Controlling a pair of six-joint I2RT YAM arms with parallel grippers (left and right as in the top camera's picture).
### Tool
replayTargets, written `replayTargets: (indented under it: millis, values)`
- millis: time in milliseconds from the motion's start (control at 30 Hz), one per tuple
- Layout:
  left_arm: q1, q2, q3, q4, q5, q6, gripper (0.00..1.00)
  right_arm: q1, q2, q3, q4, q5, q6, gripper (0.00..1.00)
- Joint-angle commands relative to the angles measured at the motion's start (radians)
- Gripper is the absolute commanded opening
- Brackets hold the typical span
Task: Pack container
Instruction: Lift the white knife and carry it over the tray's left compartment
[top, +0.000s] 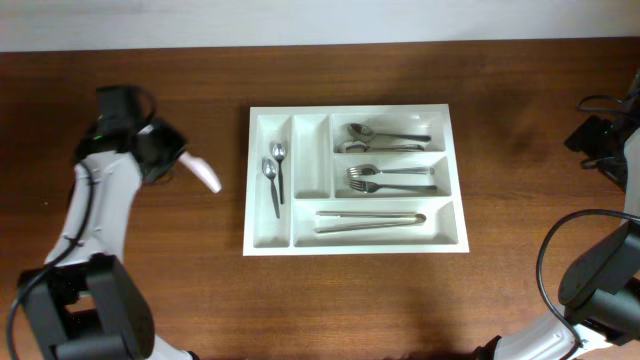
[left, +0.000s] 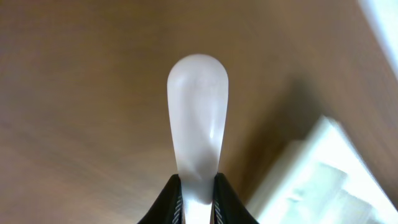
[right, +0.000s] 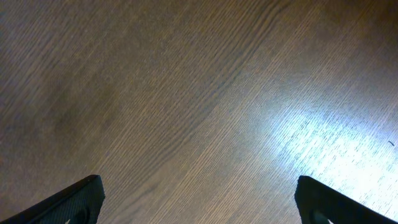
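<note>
The container (top: 350, 111) is a white five-compartment tray at the table's middle; its corner shows blurred in the left wrist view (left: 323, 177). It holds small spoons (top: 275, 170) in the far-left narrow slot, spoons (top: 385, 136), forks (top: 390, 179) and long steel pieces (top: 370, 220) in the wide slots. Left of the tray, my left gripper (top: 178, 160) (left: 198, 185) is shut on a white rounded plastic utensil (top: 205, 173) (left: 198, 118), which points toward the tray above the table. My right gripper (right: 199, 199) stands wide open over bare wood at the far right (top: 592, 135).
The tray's second narrow slot (top: 312, 155) holds nothing. Black cables (top: 560, 250) loop by the right arm at the table's right edge. The left arm's white body (top: 95, 215) runs along the left side.
</note>
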Motion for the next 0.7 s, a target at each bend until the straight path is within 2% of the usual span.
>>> replayTargets:
  millis: [0, 167, 300, 433, 667]
  values:
    - [-0.126, -0.002, 0.042, 0.064, 0.021, 0.103, 0.02, 0.002, 0.001, 0.016, 0.001, 0.002, 0.004, 0.99]
    - [-0.286, 0.0, 0.042, 0.204, -0.01, 0.148, 0.04, 0.002, 0.001, 0.016, 0.001, 0.002, 0.004, 0.99]
    - [-0.4, 0.008, 0.042, 0.28, -0.098, 0.159, 0.08, 0.002, 0.001, 0.016, 0.001, 0.002, 0.004, 0.99]
    - [-0.468, 0.032, 0.042, 0.306, -0.151, 0.163, 0.1, 0.002, 0.001, 0.016, 0.001, 0.002, 0.004, 0.99]
    - [-0.531, 0.121, 0.042, 0.338, -0.151, 0.204, 0.1, 0.002, 0.001, 0.016, 0.001, 0.002, 0.004, 0.99]
